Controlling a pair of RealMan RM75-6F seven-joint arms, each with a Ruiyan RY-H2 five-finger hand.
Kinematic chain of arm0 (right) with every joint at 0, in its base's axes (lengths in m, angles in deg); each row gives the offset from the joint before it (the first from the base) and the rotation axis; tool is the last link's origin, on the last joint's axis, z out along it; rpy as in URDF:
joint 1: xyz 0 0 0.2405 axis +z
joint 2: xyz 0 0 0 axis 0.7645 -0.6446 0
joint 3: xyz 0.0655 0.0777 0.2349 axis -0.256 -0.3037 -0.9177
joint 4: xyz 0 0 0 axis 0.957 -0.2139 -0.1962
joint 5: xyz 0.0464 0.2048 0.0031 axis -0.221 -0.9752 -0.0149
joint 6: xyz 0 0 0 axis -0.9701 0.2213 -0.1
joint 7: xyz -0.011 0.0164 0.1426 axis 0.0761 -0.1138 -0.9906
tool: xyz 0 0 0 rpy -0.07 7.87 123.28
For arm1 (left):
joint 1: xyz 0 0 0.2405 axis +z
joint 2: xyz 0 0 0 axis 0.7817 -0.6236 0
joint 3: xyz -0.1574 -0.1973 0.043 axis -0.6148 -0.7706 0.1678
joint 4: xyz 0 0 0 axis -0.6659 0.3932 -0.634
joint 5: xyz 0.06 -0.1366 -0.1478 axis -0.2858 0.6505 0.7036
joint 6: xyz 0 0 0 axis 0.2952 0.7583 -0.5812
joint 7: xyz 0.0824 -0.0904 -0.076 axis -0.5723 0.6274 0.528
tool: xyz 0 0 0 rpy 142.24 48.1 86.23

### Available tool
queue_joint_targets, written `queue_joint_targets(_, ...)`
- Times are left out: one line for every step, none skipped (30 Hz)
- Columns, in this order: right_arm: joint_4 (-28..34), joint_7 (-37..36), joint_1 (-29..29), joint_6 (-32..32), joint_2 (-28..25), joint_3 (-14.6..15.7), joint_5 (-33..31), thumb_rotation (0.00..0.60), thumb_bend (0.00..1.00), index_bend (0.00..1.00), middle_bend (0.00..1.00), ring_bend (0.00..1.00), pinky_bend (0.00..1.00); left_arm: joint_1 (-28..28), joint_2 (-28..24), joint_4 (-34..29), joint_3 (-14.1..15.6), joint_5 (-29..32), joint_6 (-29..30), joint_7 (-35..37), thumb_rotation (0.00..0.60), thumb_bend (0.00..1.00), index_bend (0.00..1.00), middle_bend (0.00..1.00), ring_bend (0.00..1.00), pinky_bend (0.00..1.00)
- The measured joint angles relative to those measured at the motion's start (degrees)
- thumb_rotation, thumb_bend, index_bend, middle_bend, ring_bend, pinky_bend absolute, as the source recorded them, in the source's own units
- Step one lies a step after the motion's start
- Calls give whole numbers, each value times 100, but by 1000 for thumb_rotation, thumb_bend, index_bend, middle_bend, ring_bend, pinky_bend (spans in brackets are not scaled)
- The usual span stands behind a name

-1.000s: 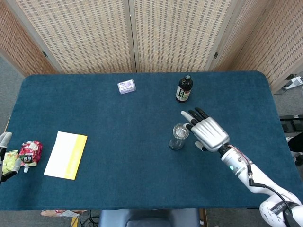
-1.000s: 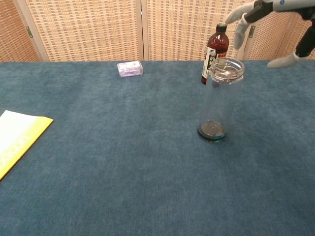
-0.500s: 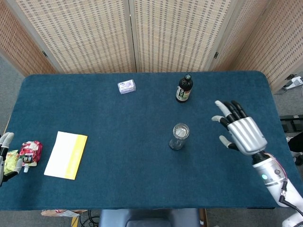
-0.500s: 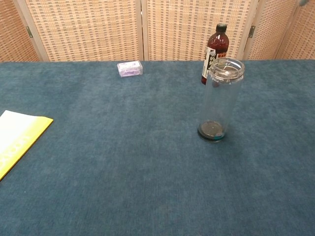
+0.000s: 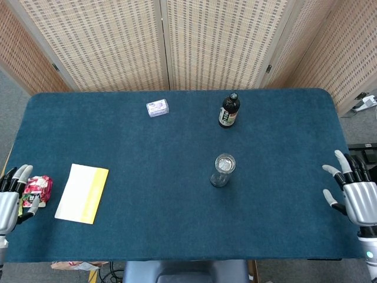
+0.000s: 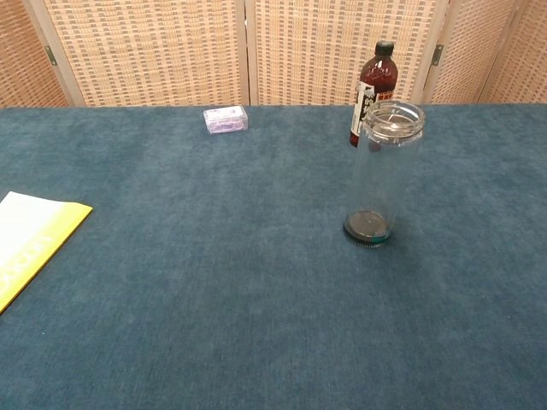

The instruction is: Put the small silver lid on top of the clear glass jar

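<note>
The clear glass jar stands upright near the middle of the blue table. No lid lies across its mouth. My right hand hovers at the table's right front edge, far from the jar, fingers spread and holding nothing. At the left front edge my left hand also has its fingers apart and holds nothing. The chest view shows neither hand.
A dark drink bottle stands behind the jar. A small purple box lies at the back. A white and yellow booklet and a red snack pouch lie at the left, by my left hand.
My right hand has drawn back from beside the jar's top to the table's right front edge. The left hand has come slightly further into view. The jar has not moved.
</note>
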Motion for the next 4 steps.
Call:
queue_joint_targets(-34,-5,-52,30,18,-8,2,600,315,249,0,0,0,-20,13,12,6,-17,-23,-8,600,349,0,84,0,110)
queue_joint_targets(-41,-14,-78,54,22,-21,6,600,315,248,0,0,0,-40,30,29,15,-27,-59,-18,600,349,0,84,0,110)
queue_joint_targets(-32,-28,-100,101,20,-41,17,600,315,248,0,0,0,-53,41,40,23,-29,-87,-29,600,349,0,84,0,110)
queue_joint_targets(-21,-41,-124,150,15,-61,30,600,315,248,0,0,0,-66,51,48,30,-27,-115,-37,600,349,0,84,0,110)
